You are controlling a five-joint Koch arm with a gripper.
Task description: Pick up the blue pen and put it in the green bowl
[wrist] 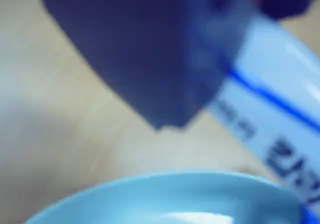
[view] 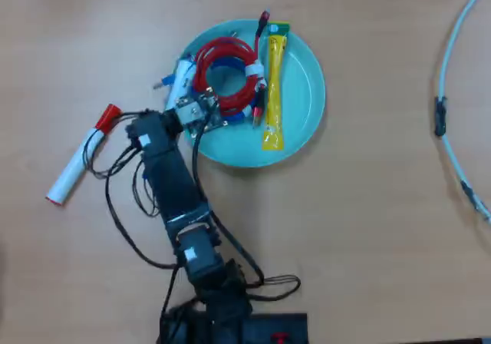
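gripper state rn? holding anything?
Gripper: shut on the blue pen, held over the left rim of the green bowl in the overhead view.

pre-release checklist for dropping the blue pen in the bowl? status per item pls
1. Blue pen in the gripper: the overhead view shows it at the gripper's tip, and the wrist view shows it between the fingers. Ok.
2. Pen over the green bowl: only partly; it straddles the bowl's left rim in the overhead view. Not ok.
3. Landing room: a red cable coil and a yellow sachet already take up the bowl's middle. Not ok.
4. Right pen taken: the red-capped marker lies apart on the table, left of the arm. Ok.
5. Height above the bowl: cannot tell.
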